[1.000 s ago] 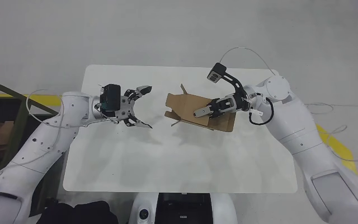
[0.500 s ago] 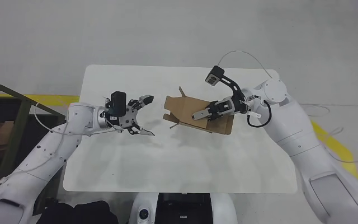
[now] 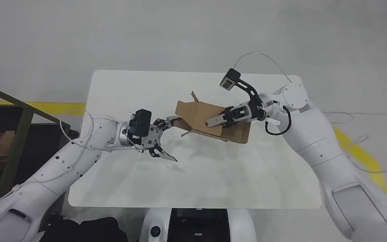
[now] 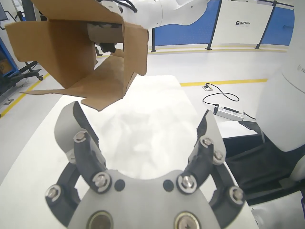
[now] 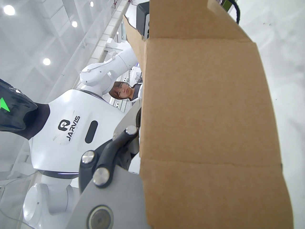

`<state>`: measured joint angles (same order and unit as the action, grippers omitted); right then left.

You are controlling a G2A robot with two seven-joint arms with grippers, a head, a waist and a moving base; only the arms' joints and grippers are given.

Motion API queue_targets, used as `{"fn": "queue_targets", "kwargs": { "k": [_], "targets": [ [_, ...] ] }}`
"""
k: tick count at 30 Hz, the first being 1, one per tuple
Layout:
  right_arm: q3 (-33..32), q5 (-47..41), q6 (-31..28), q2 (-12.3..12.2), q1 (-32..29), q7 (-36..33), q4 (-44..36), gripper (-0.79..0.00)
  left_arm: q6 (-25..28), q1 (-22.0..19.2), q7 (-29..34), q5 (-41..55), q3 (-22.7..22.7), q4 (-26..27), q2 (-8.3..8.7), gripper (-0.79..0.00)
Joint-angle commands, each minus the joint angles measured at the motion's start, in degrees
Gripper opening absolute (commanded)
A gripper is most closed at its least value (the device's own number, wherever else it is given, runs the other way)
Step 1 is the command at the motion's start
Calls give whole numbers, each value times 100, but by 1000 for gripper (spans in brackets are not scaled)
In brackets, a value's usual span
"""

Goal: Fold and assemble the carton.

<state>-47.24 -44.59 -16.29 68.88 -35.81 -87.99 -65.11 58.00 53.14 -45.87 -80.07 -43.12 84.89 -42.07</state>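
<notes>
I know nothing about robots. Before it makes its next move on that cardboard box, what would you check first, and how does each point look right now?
1. Right hand has a hold on the carton: ok, it pinches one panel.
2. Left hand free to work: ok, it is open and holds nothing.
3. Left hand faces the carton's open end: ok, the opening is right ahead of it.
4. End flaps folded in: not ok, they stick out loose.
5. Left hand clear of the nearest flap: cannot tell, they look very close.
</notes>
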Motion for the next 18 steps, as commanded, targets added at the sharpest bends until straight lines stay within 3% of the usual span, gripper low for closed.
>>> {"fn": "queue_targets", "kwargs": {
  "k": [1,18],
  "targets": [
    [11,5,1,13,2,-1,-1,-785,0,-126,-41,31,131,-24,-23,0],
    [12,106,1,57,-54,-1,-192,-785,0,-759,-42,244,767,-17,-134,0]
  ]
}}
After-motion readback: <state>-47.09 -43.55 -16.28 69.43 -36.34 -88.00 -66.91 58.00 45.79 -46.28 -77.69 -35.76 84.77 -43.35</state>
